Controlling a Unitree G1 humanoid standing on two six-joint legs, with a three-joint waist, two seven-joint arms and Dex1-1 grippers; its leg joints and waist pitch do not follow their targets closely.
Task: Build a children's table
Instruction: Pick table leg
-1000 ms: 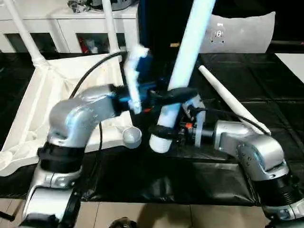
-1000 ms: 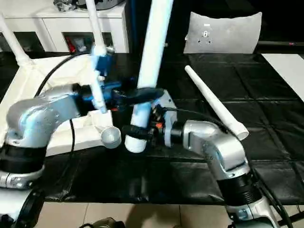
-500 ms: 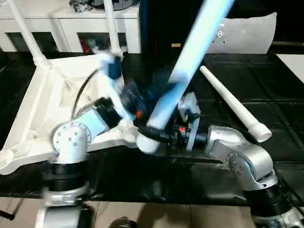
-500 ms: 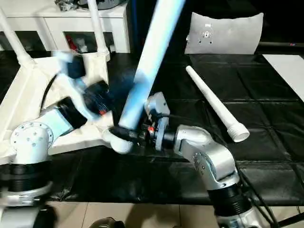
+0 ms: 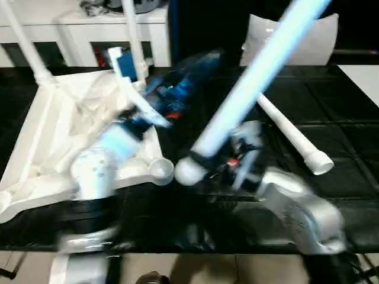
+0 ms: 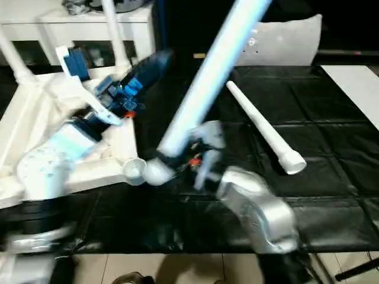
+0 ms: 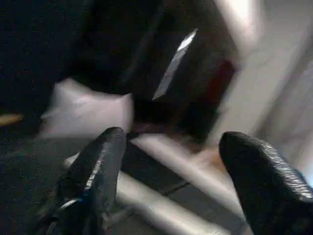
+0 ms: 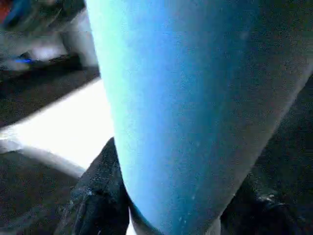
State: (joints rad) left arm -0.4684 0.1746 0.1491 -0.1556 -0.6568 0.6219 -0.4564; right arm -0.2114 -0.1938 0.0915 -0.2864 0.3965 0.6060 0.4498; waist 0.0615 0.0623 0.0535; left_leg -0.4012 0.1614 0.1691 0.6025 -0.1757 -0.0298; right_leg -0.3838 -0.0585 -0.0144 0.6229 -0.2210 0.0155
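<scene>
Black bench (image 5: 331, 124) in front of me, the table top (image 5: 53, 136) lying upside down on its left half with two legs (image 5: 133, 35) already standing up from the far corner sockets.

My right jaws (image 6: 172, 158) are clenched around the thick end of a third leg (image 6: 207, 77). That leg slants up and away to the right, its rounded butt end sitting low, just beside the near right corner socket (image 5: 161, 169) of the top. Whether butt and socket touch I cannot tell; they are side by side, not one inside the other. In the right wrist view the leg (image 8: 195, 112) sits between the two black fingers (image 8: 98, 196), pressed against both.

My left jaws (image 6: 155, 64) are released, fingers spread with nothing between them, hanging above the bench past the top's right rim, apart from the held leg. The left wrist view shows both fingers (image 7: 98, 171) wide, open gap between.

Fourth leg (image 5: 290, 133) lies loose on the bench to the right, thick end toward me. Grey-white cushion (image 5: 308, 41) at the far edge; white cabinet (image 5: 77, 29) behind the top.
</scene>
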